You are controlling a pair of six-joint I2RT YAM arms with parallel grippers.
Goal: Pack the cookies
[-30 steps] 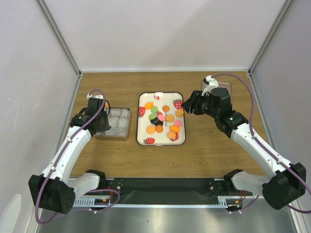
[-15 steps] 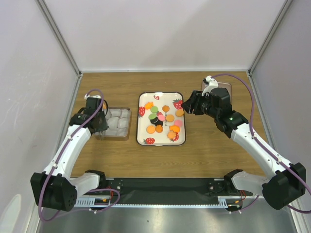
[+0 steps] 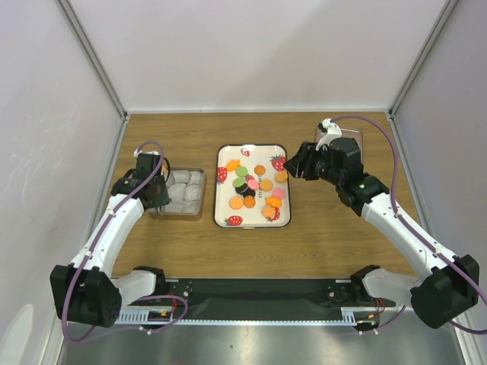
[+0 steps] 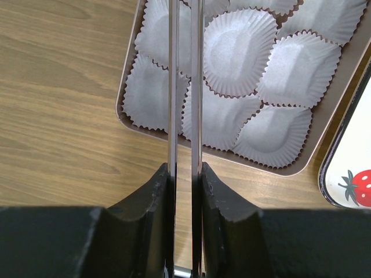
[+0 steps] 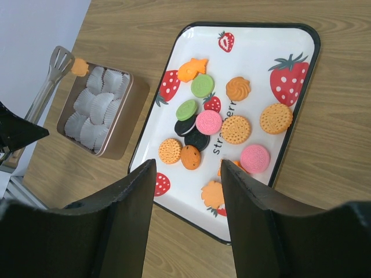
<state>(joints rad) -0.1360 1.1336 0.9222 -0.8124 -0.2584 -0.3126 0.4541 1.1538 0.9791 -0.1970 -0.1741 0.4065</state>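
Our left gripper (image 4: 184, 174), at the tin's (image 5: 126, 116) 8 o'clock, is clenched on metal tongs (image 4: 173, 87). An orange cookie (image 5: 79, 66) sits at the tongs' tips by the tin's 11 o'clock corner, beside the paper cups (image 4: 237, 52). The other cookies (image 5: 208, 122) lie on the strawberry tray (image 5: 261, 43) at the tin's 3 o'clock. Our right gripper (image 5: 188, 168) hovers released at the tray's 2 o'clock.

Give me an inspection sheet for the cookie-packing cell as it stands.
Surface: wooden table, no spills seen.
Job's things: cookies loose on the strawberry tray; tin left of it, its paper cups empty where visible; one orange cookie in the tongs at the tin's corner.
Clutter: flat pale thing behind the right arm, partly hidden; cannot tell what.
Grippers: left gripper shut on the tongs; right gripper open above the tray, holding nothing.
Cables: purple cables loop along both arms.
Surroundings: white walls on three sides.
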